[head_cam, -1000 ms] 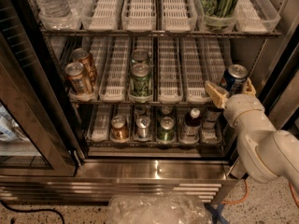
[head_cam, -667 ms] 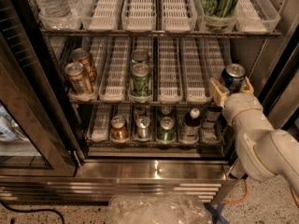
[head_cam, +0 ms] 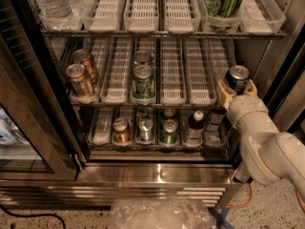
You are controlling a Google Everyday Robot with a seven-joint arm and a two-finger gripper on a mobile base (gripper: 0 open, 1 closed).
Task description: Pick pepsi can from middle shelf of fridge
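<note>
The dark blue pepsi can (head_cam: 237,77) with a silver top stands upright at the front right end of the middle shelf (head_cam: 172,70), a rack of white slotted lanes in the open fridge (head_cam: 157,173). My gripper (head_cam: 237,88) is at that right end, coming in from the lower right on a cream arm. Its tan fingers (head_cam: 224,93) sit on either side of the can, closing on it. The lower part of the can is hidden behind the wrist.
Two copper-brown cans (head_cam: 78,78) stand at the shelf's left and two green cans (head_cam: 143,78) in the middle. The rack below holds small cans and bottles (head_cam: 195,125). Clear bins (head_cam: 143,8) sit above. The glass door (head_cam: 28,128) stands open left. A plastic bag (head_cam: 162,213) lies on the floor.
The gripper and the pepsi can between its fingers have shifted slightly to the left. Everything else on the shelves is unchanged.
</note>
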